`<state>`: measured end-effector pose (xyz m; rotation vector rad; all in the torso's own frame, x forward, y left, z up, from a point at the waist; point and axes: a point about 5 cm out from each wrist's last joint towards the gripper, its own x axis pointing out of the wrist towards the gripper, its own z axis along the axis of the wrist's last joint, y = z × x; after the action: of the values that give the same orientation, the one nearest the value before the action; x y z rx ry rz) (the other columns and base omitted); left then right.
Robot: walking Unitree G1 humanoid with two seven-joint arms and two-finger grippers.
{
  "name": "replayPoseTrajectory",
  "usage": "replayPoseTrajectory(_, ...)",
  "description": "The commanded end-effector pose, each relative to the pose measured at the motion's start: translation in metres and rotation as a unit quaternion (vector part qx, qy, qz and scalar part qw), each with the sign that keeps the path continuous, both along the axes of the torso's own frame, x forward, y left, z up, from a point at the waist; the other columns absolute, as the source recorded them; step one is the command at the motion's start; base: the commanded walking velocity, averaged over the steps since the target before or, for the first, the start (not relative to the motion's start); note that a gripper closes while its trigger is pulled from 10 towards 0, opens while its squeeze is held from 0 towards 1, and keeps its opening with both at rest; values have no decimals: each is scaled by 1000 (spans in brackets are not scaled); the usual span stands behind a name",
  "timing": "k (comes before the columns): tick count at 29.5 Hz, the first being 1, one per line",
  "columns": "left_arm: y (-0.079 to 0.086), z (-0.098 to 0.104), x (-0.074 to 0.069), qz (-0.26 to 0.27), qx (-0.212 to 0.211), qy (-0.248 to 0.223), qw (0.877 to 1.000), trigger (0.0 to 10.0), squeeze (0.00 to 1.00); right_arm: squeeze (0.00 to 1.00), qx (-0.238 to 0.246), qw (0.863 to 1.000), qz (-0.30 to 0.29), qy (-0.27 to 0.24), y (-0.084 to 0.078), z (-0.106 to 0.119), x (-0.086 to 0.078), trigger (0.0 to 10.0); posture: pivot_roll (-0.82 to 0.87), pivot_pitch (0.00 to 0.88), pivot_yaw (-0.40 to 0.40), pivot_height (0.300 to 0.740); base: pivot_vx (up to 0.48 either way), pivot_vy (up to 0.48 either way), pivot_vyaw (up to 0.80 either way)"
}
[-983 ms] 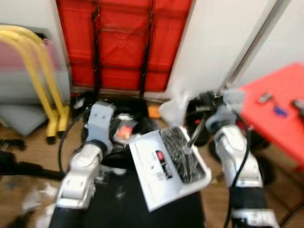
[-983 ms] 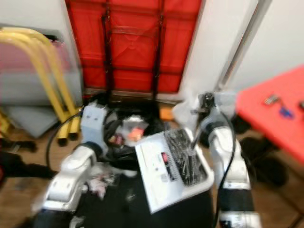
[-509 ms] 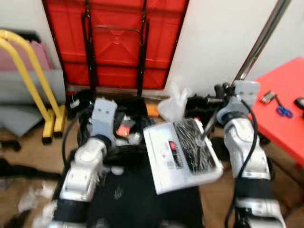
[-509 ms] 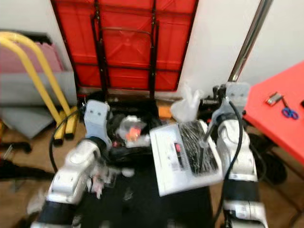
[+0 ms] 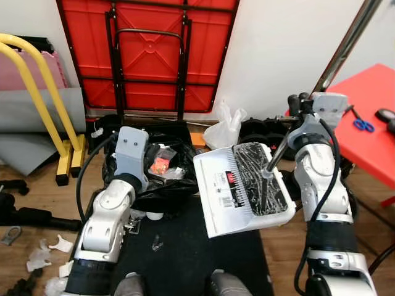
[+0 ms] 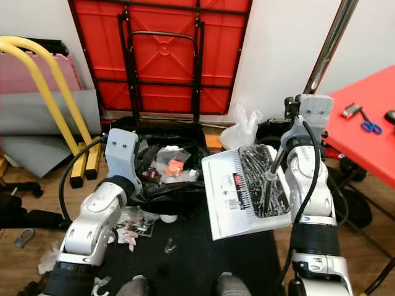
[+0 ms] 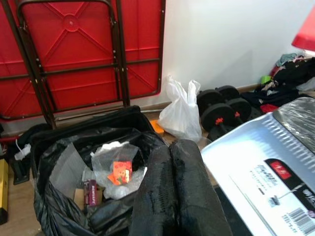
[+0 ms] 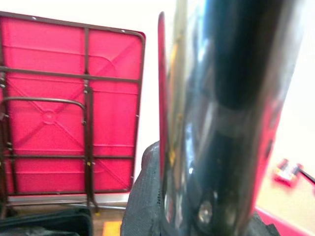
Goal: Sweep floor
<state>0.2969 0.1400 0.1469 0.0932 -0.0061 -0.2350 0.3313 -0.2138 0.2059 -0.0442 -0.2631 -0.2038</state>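
My right gripper (image 5: 302,102) is shut on the long chrome handle (image 5: 338,58) of a white dustpan (image 5: 222,197). The pan hangs tilted above the black mat, right of the bag, with a black broom head wrapped in clear plastic against it. In the right wrist view the handle (image 8: 216,113) stands close up against one black finger (image 8: 142,196). An open black trash bag (image 5: 166,182) with wrappers inside sits on the floor ahead. My left gripper (image 7: 172,189) hovers at the bag's near edge (image 7: 69,206), its fingers pressed together, with nothing seen between them.
A folded red table (image 5: 148,55) leans on the wall behind the bag. A yellow frame (image 5: 37,80) stands on the left and a red table (image 5: 364,139) with scissors (image 5: 360,125) on the right. A white plastic bag (image 5: 225,129) and dumbbells (image 5: 259,131) lie by the wall. Paper scraps (image 5: 43,258) litter the floor on the left.
The whole picture has shifted and sharpened as the camera moved. The dustpan now sits a little further right of the bag. Both grippers stay shut.
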Motion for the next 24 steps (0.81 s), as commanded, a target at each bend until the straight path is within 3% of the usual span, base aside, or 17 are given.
replayPoseTrajectory(1,-1,-2,0,2,4,6,1000,10000,0,0,-23,998,-30,-54,-8,20,-2,10000,-154,67,-144,640,0,0,0)
replayPoseTrajectory(24,1,-1,-1,-2,12,11,1000,10000,0,0,-36,995,-35,-86,-15,36,8,10000,-143,85,-135,580,0,0,0)
